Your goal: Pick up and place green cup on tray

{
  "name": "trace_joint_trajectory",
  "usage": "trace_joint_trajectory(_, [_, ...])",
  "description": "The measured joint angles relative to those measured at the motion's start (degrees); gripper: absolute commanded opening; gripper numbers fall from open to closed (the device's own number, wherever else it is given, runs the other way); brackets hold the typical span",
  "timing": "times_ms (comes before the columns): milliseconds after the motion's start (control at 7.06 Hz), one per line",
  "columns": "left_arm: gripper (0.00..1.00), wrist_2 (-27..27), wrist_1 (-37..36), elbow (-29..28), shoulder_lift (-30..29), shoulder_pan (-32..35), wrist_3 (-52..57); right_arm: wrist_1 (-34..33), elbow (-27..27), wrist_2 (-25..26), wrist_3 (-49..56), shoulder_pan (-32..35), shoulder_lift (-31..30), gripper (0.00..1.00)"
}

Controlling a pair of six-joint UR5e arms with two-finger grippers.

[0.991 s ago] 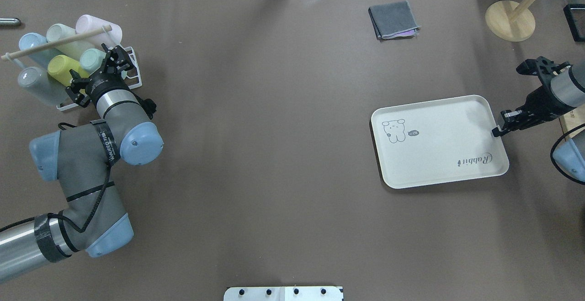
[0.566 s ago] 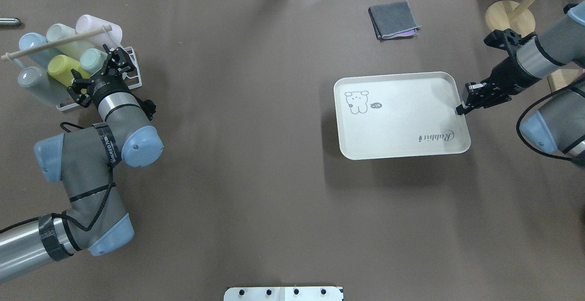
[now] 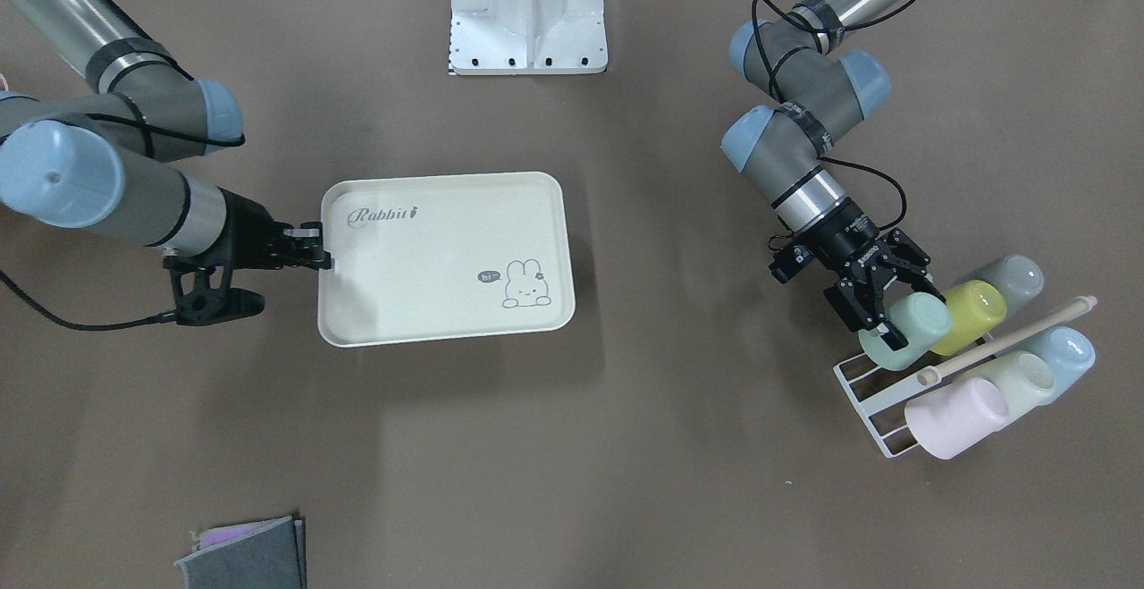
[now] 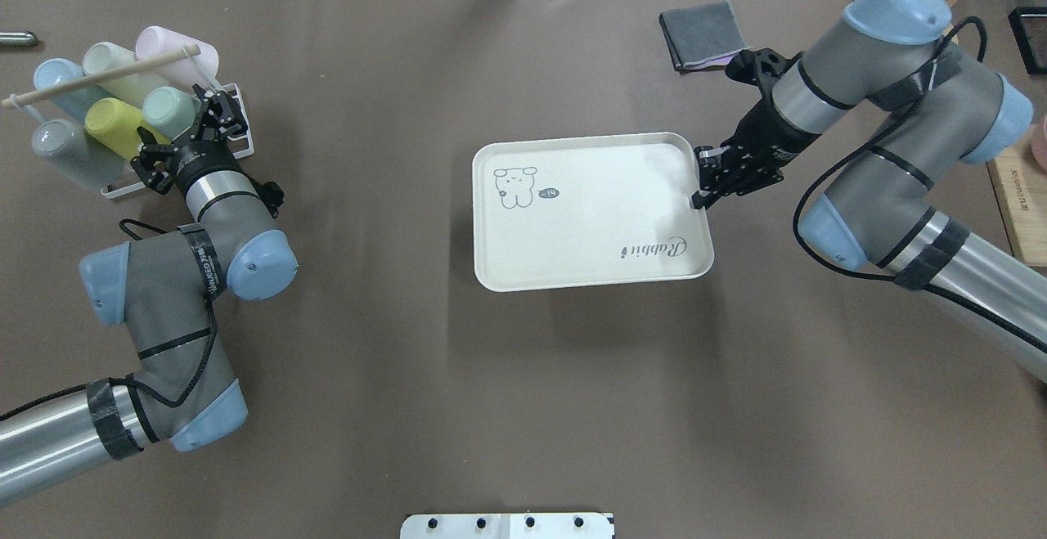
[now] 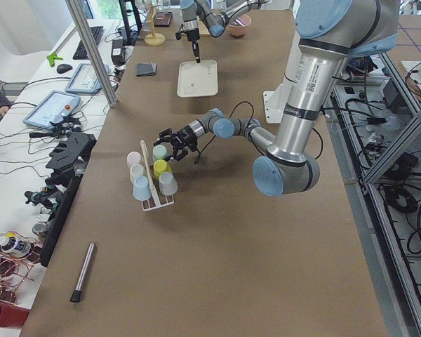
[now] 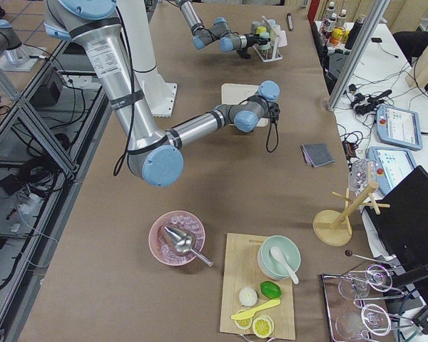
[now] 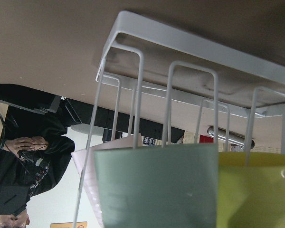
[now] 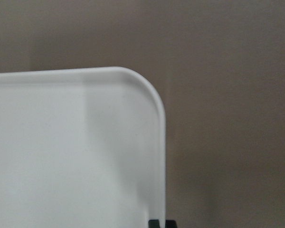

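The green cup stands upside down on a white wire rack at the table's left end, next to a yellow-green cup. My left gripper is open, its fingers standing either side of the cup. The left wrist view shows the green cup close up on the rack wires. The cream tray hangs just above mid-table. My right gripper is shut on its right rim.
The rack holds several other pastel cups under a wooden dowel. A folded grey cloth lies at the back right. A white base plate sits at the near edge, and a dark pen at the far left.
My right arm has carried the tray from the table's right side leftwards to the middle. My left gripper has shifted slightly at the rack.
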State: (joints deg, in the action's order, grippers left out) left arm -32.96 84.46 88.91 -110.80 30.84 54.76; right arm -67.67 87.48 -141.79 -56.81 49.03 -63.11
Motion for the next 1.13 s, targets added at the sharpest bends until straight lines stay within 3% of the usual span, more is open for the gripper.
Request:
trace_joint_trajectory(425, [0.99,0.5,2.0,-3.5,-1.4,-0.1,0.0,0.2,0.1,5.8,-7.7,-7.9,3.2,0.0])
trace_joint_trajectory(1133, [0.99,1.6,2.5,-5.8,-2.0,-0.2,-0.1,0.4,4.0,9.3,-10.1,-12.6,0.6,0.0])
